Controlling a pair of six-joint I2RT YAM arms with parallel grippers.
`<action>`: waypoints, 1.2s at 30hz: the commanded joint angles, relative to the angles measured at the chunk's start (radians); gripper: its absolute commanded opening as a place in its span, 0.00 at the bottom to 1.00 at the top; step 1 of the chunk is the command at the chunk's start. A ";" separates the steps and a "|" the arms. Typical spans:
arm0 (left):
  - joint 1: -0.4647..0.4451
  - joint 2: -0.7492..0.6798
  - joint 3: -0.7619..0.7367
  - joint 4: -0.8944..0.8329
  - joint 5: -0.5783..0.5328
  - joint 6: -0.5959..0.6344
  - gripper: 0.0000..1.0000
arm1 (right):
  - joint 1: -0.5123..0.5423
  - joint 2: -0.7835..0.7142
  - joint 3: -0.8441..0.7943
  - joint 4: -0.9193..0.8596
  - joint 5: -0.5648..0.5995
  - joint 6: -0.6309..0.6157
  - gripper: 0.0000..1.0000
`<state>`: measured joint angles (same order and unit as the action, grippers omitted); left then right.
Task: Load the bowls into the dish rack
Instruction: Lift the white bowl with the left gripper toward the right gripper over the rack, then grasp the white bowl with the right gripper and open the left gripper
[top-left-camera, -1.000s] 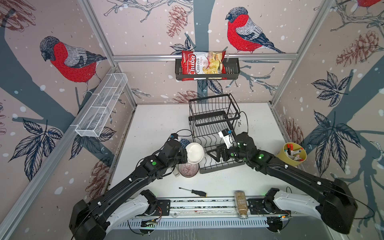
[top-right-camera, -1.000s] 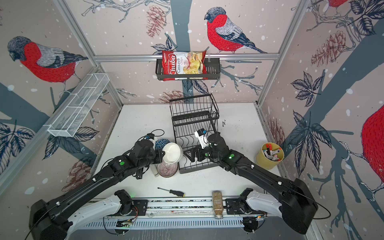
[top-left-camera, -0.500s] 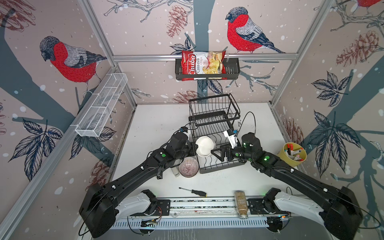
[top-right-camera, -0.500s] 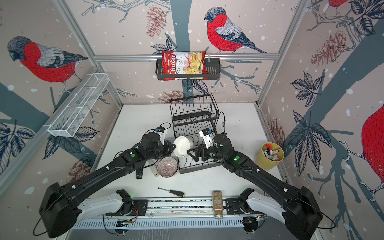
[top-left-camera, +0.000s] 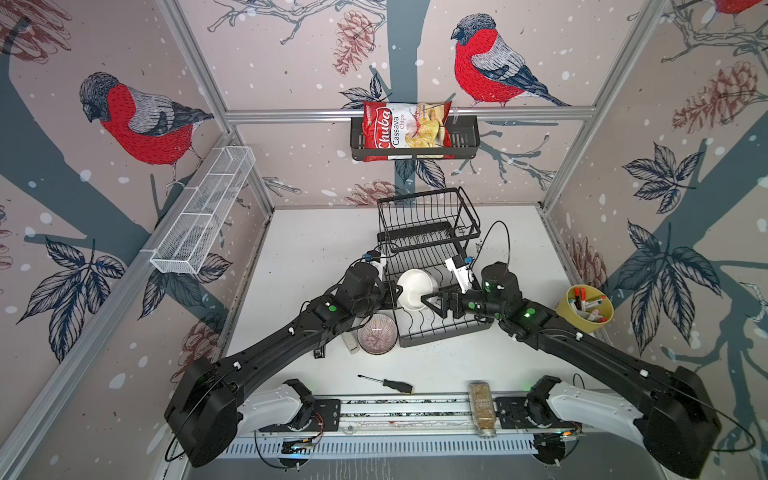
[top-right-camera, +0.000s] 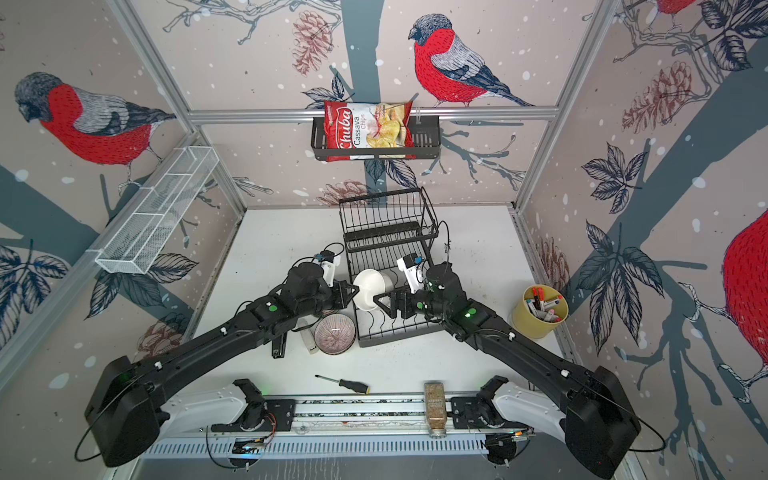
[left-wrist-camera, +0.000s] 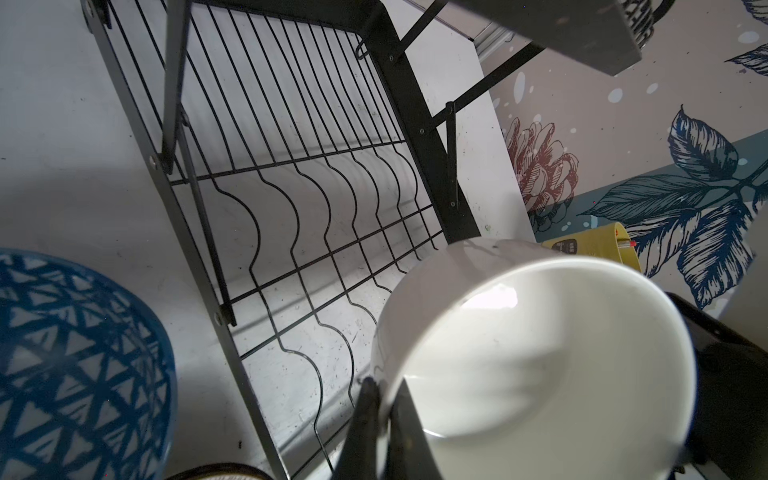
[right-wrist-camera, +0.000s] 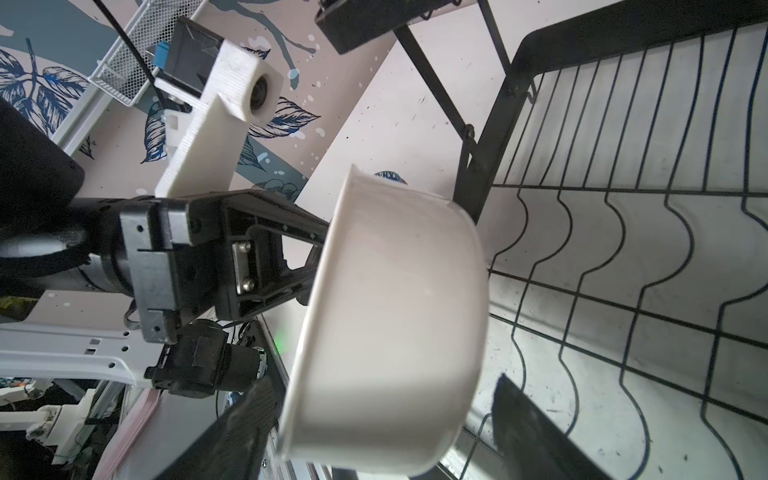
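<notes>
A plain white bowl (top-left-camera: 415, 286) (top-right-camera: 371, 286) hangs tilted on its side above the lower tier of the black wire dish rack (top-left-camera: 436, 330) (top-right-camera: 395, 330). My left gripper (top-left-camera: 394, 292) (left-wrist-camera: 384, 386) is shut on its rim, one finger inside the white bowl (left-wrist-camera: 540, 353) and one outside. My right gripper (top-left-camera: 426, 301) (right-wrist-camera: 384, 395) is open and straddles the white bowl (right-wrist-camera: 395, 311), one finger by the rim and one past the base with a gap. A red-brown striped bowl (top-left-camera: 377, 338) stands on the table left of the rack. A blue patterned bowl (left-wrist-camera: 75, 365) sits beside the rack (left-wrist-camera: 291, 187).
A yellow cup of markers (top-left-camera: 584, 307) stands at the right wall. A screwdriver (top-left-camera: 386, 383) lies near the front and a jar (top-left-camera: 482, 409) on the rail. The chips basket (top-left-camera: 413, 137) hangs on the back wall, a white mesh tray (top-left-camera: 203, 212) on the left wall.
My left gripper has carried the white bowl rightward from beside the rack to above its lower tier. My right gripper's jaws have narrowed and now stand either side of the bowl.
</notes>
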<state>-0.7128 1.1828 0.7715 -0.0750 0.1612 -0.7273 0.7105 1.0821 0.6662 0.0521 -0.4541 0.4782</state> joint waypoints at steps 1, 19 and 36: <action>0.000 0.004 -0.001 0.126 0.030 -0.007 0.00 | -0.002 0.002 0.011 0.044 -0.030 0.014 0.76; -0.001 0.059 -0.002 0.188 0.060 -0.018 0.00 | -0.003 0.025 0.039 0.051 -0.055 0.018 0.48; -0.001 0.071 -0.002 0.173 0.039 -0.014 0.58 | -0.003 0.044 0.065 -0.030 0.120 -0.021 0.40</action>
<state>-0.7124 1.2568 0.7650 0.0662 0.2058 -0.7437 0.7067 1.1217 0.7185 -0.0025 -0.3874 0.4908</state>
